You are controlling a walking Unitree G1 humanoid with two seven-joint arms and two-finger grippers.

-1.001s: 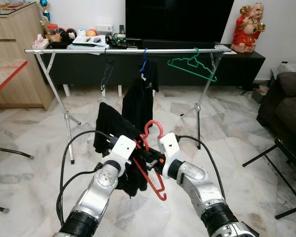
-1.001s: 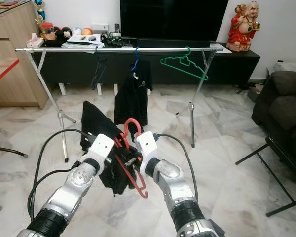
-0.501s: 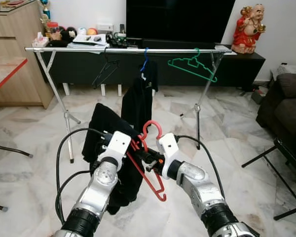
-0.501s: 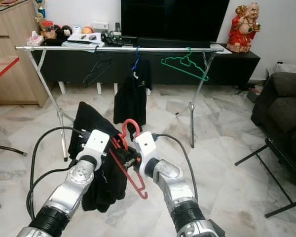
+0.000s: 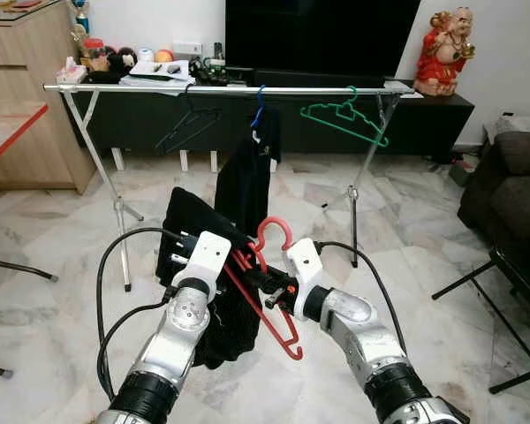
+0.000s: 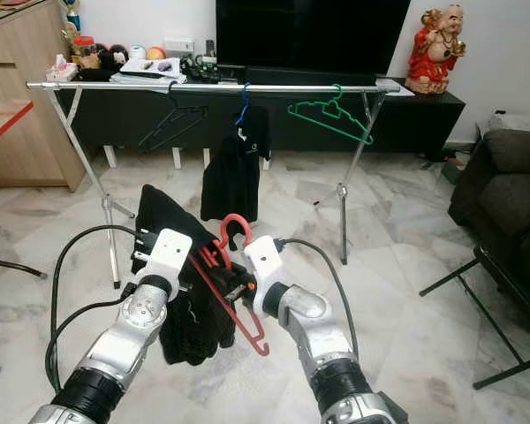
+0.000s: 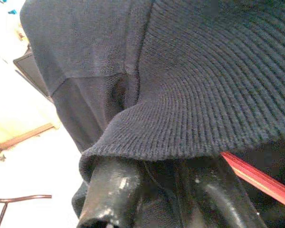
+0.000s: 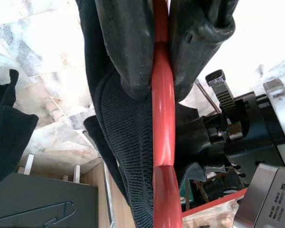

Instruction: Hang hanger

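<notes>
A red plastic hanger (image 5: 276, 309) is held low in front of me, hook up. My right gripper (image 8: 161, 90) is shut on its bar, and the fingers (image 8: 128, 47) pinch it from both sides. A black knit garment (image 5: 190, 234) drapes over the hanger's left arm and hangs beside it. My left gripper (image 7: 164, 199) is shut on this garment's ribbed hem, with the red hanger (image 7: 261, 180) just beside it. Well beyond both grippers stands the metal clothes rail (image 5: 230, 90).
On the rail hang an empty black hanger (image 5: 187, 128), a blue hanger carrying a black shirt (image 5: 247, 177) and a green hanger (image 5: 344, 119). A wooden cabinet (image 5: 26, 97) is on the left. A dark sofa (image 5: 512, 185) and black chair legs (image 5: 503, 291) are on the right.
The black garment has moved left and hangs lower. My left gripper shifted slightly left with it. The empty black hanger on the rail has swung left.
</notes>
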